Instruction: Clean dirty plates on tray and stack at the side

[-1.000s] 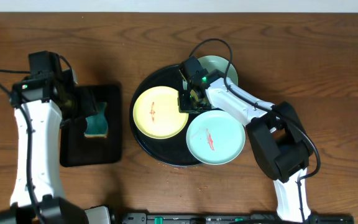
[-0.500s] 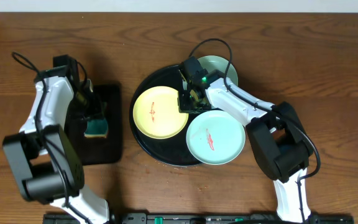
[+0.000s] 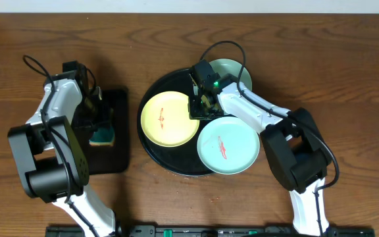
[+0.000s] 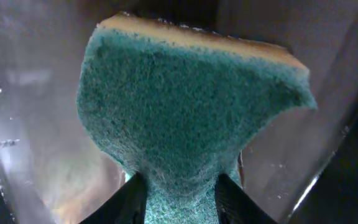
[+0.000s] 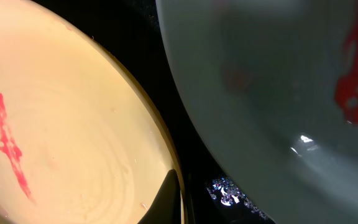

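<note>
Round tray (image 3: pixel 176 160) holds three plates (image 3: pixel 227 146), the yellow plate (image 3: pixel 170 118) at nine o'clock. Left pincer (image 4: pixel 180 190) pinches a sponge (image 4: pixel 185 112) over the small tray (image 3: pixel 110 161). Right pincer (image 3: pixel 198 108) rests closed by the yellow rim.

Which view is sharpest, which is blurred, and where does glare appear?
Overhead: sharp, evenly lit, tray clear. Left wrist: sponge crisp, background smeared with glare. Right wrist: pale green plate soft and close, one small glint; yellow plate sharper.

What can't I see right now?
- Overhead: pale green round plastic plate at the far rim of the large round black tray, mostly under the right arm; smears unknown.
- Right wrist: right gripper shows one fingertip by the pale yellow round plate; grip unclear.
- Left wrist: green sponge fills the frame; surroundings blurred.
</note>
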You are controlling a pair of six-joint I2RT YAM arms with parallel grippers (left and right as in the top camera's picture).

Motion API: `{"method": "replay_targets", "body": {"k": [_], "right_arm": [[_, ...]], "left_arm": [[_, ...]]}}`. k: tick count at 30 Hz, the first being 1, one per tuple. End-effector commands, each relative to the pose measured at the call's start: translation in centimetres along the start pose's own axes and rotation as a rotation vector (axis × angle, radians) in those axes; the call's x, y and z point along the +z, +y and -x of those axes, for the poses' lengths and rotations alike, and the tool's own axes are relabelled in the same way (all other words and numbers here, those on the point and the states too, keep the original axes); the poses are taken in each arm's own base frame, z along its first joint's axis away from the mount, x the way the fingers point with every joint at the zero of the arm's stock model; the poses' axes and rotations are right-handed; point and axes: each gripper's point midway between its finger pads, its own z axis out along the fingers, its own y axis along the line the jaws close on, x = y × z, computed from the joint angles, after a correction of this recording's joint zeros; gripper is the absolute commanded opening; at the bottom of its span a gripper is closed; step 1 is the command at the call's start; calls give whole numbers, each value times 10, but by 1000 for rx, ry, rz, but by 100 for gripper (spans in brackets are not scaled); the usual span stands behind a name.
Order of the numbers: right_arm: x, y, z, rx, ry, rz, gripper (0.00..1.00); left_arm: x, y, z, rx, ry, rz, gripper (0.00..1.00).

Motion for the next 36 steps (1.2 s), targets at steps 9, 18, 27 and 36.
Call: {"method": "replay_targets", "body": {"k": [9, 18, 27, 36], "right_arm": [[15, 2, -6, -22, 16, -17, 1], [15, 2, -5, -22, 15, -15, 1], [15, 2, -5, -22, 14, -15, 1], [15, 2, -5, -22, 14, -16, 1]], "left_arm": [[29, 6, -8, 5, 70, 22, 8], [-20, 0, 7, 8, -55, -4, 7], [-87, -3, 5, 8, -227, -6, 7], [-73, -2, -3, 2, -193, -7, 7]]}}
